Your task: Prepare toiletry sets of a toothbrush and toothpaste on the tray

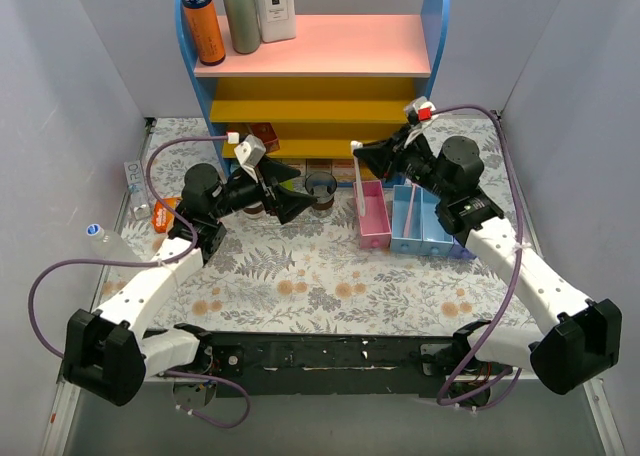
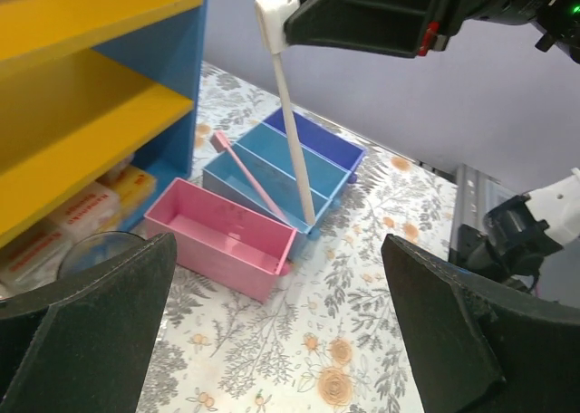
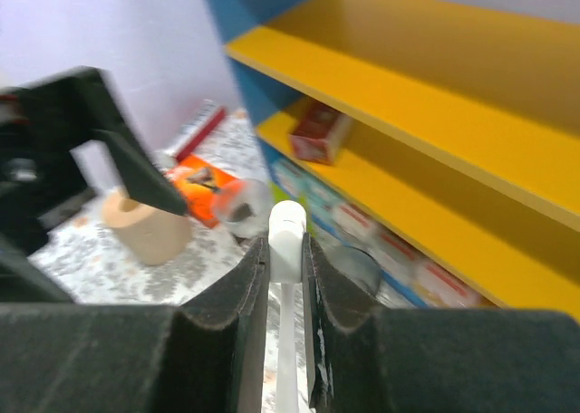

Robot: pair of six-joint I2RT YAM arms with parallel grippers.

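Note:
My right gripper (image 1: 358, 154) is shut on the head end of a white toothbrush (image 2: 292, 114). The brush hangs almost straight down, with its lower end by the pink bin (image 1: 373, 221) and the blue bins (image 1: 420, 221). In the right wrist view the white head (image 3: 288, 236) sits pinched between the fingers. A pink toothbrush (image 2: 249, 173) leans in a blue bin. Dark see-through cups (image 1: 320, 186) stand under the shelf. My left gripper (image 1: 298, 191) hovers wide open beside them, holding nothing (image 2: 281, 322). I cannot make out the toothpaste or the tray.
A blue shelf unit with yellow and pink boards (image 1: 310, 76) fills the back and carries bottles (image 1: 203, 21) on top. Small boxes lie under its lowest board (image 3: 317, 132). A beige roll (image 3: 145, 225) and an orange packet (image 3: 204, 182) sit at the left. A plastic bottle (image 1: 105, 241) lies by the left wall.

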